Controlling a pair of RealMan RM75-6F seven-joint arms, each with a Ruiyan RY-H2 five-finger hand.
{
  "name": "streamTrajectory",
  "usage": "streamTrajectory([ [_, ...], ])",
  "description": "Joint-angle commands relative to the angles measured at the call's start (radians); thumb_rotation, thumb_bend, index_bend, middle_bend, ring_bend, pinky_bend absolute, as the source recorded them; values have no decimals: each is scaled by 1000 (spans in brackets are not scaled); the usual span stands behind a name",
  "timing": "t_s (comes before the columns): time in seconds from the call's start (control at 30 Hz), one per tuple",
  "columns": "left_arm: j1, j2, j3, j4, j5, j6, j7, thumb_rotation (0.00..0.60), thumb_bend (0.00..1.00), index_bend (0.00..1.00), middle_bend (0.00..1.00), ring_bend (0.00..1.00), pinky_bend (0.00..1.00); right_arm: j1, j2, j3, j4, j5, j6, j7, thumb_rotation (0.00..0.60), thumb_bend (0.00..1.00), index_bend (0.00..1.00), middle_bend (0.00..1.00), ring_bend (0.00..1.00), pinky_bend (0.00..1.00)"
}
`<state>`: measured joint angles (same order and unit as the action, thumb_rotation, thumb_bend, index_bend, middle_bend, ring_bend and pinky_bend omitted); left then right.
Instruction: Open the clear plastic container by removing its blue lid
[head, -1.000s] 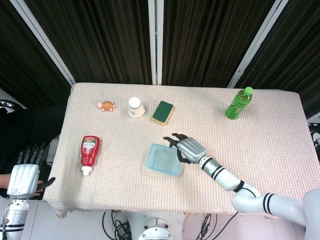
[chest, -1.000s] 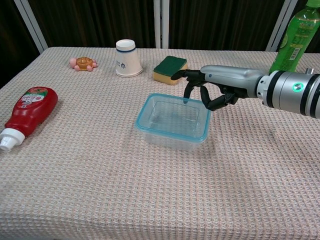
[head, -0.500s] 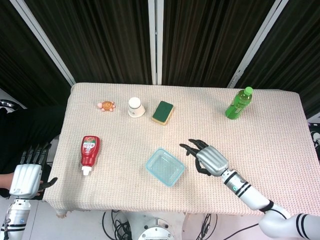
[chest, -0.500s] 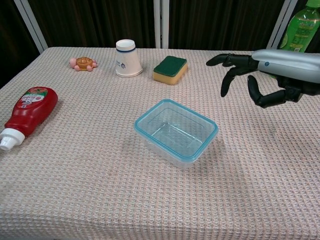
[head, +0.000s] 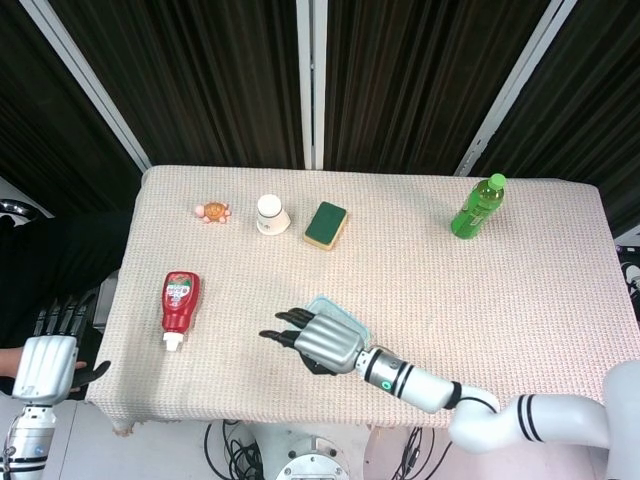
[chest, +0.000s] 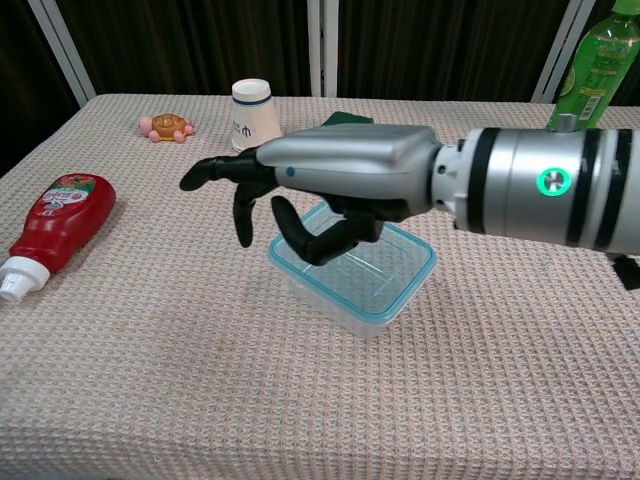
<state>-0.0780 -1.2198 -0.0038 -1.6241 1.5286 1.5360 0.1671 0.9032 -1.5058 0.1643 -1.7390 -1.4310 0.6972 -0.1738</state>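
Right hand fingers spread, empty, over container; left hand fingers extended, empty.

You're at a lab test bench: cloth-covered table, black curtains behind, cables underneath.

silver hand, black fingers, green wrist light
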Motion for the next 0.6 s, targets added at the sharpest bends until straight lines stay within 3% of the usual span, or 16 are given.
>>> streamTrajectory([
  [0.03, 4, 0, 0, 5, -1, 2, -8, 600, 0, 42, 56, 0, 0, 38, -52, 20, 39, 55, -29, -57, 600, 929, 0, 311, 12, 102],
  [0.4, 2, -6, -2, 21, 4, -9, -24, 600, 0, 42, 56, 0, 0, 64, -56, -37, 78, 197, -30, -226, 600, 929, 0, 345, 12, 100],
  [0.6, 7, -9, -3, 27, 6, -4, -28, 600, 0, 42, 56, 0, 0, 37, 4, -57, 67, 285, 29, -277, 600, 929, 0, 362, 12, 99],
])
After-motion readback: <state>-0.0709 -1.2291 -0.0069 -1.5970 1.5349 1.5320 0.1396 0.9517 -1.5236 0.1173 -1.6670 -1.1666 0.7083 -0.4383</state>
